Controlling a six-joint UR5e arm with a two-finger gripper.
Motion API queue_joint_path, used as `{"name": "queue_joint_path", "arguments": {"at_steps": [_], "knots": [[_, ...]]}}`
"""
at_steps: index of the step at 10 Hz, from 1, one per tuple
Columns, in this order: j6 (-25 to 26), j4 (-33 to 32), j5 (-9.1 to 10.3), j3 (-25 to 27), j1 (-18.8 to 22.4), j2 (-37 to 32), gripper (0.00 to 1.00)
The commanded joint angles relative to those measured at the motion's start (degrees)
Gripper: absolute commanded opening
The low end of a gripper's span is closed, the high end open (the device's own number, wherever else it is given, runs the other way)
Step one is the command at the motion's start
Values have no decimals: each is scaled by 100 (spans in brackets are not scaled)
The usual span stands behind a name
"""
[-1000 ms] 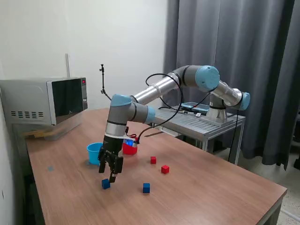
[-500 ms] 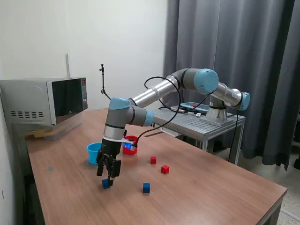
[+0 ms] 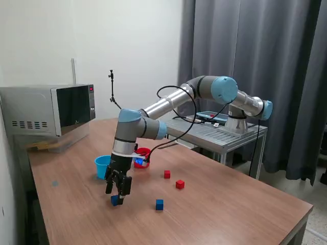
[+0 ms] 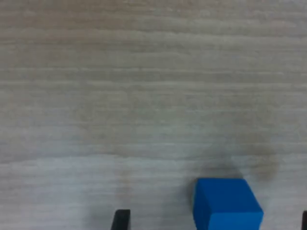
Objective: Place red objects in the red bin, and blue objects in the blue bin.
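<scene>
My gripper [image 3: 117, 194] is open and low over the table, right above a dark-blue cube [image 3: 115, 200]. In the wrist view the cube [image 4: 227, 207] sits on the wood between the two dark fingertips [image 4: 121, 219], nearer the one at the picture's edge; neither fingertip touches it. A second dark-blue cube [image 3: 160, 204] lies further to the exterior view's right. Two red cubes [image 3: 167, 174] [image 3: 180, 184] lie behind it. The light-blue cup [image 3: 103, 166] stands behind the gripper. The red cup [image 3: 142, 159] stands beside it, partly hidden by the wrist.
A microwave [image 3: 48, 109] stands at the back on the exterior view's left. A metal stand [image 3: 219, 133] carries the arm's base beyond the wooden table [image 3: 230, 204]. The arm reaches over the cups from the exterior view's right.
The gripper has moved down and slightly to the exterior view's left, and now stands around the dark-blue cube. The cubes and cups have not moved.
</scene>
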Motion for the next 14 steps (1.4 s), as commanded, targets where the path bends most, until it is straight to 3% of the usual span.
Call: {"name": "queue_joint_path", "arguments": {"at_steps": [1,4,5,14], "knots": [[0,0,-2,-19,2,22,100],[0,0,-11,-28,2,22,100],[0,0,-20,-37,2,22,0],[17,0,-55,-28,2,-223,0]]}}
